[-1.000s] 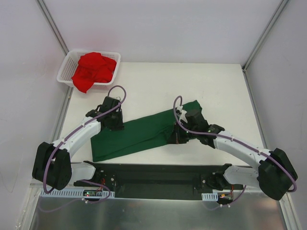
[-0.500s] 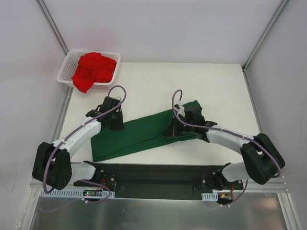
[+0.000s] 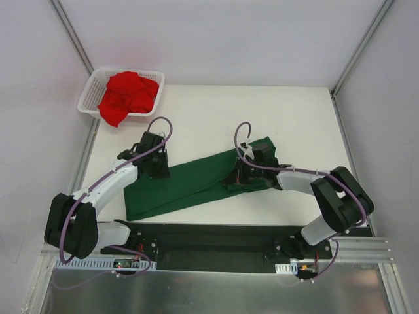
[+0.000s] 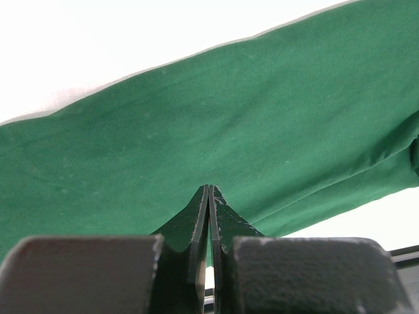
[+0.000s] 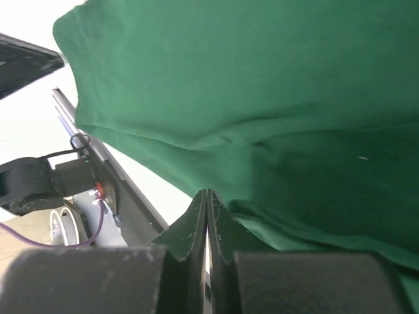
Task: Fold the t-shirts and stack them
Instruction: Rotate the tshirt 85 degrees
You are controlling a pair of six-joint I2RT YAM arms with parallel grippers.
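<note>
light: bright, even | shadows: soft | table blown white | green t-shirt slightly blurred

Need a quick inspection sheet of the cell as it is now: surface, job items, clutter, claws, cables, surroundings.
Surface: white table, one shirt lying on it.
Job's things: dark green cloth t-shirt laid out as a long slanted band; bright red cloth t-shirt crumpled in the white plastic mesh basket at the far left corner.
Clutter: nothing seen.
Claws: left claw and right claw both shut, low at the green shirt; whether cloth is pinched is unclear.
Cables: purple cable looped at each wrist.
Surroundings: white walls, metal corner posts.
</note>
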